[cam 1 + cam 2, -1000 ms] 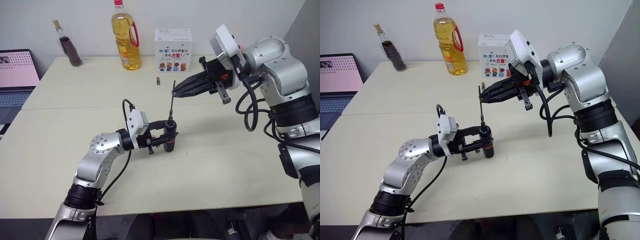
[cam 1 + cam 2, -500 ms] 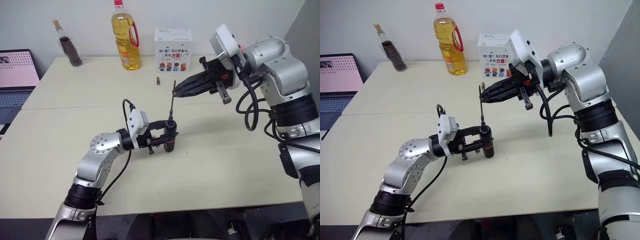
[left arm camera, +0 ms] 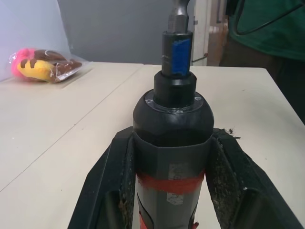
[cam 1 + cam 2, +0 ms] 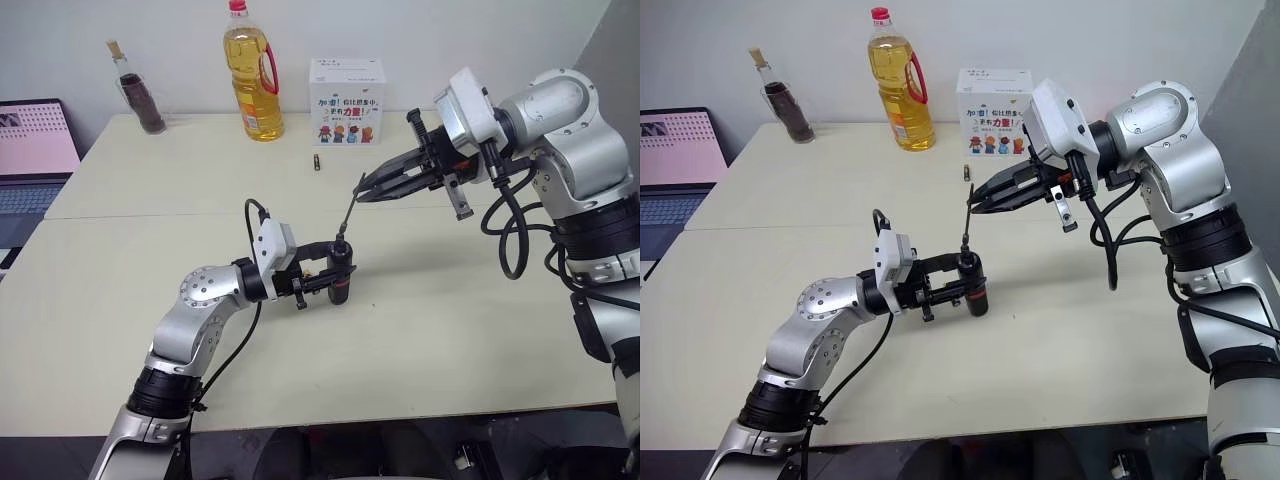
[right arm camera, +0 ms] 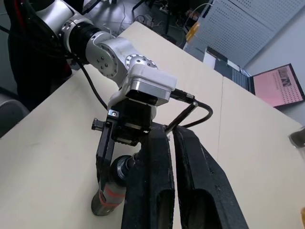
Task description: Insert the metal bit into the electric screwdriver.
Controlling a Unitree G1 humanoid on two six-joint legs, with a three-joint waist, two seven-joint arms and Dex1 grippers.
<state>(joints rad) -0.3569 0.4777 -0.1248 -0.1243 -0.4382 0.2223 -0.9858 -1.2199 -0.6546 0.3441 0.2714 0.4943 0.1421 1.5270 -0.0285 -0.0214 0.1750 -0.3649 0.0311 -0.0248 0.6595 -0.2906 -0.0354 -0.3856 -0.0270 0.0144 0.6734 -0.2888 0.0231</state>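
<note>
Left tool (image 4: 325, 277) clamps electric screwdriver (image 4: 339, 274) upright above surface (image 4: 450, 320), its base cut off in left wrist view. Right tool (image 4: 366, 190) pinches metal bit (image 4: 347, 216) at top, tilted, lower end at screwdriver nose; seating hard to make out, bit top cropped in left wrist view

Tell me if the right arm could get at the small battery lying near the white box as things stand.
Probably not yet. The way to the battery looks free, with bare table around it, but the right gripper is shut on the metal bit, whose lower end sits in the screwdriver held by the left gripper.
</note>
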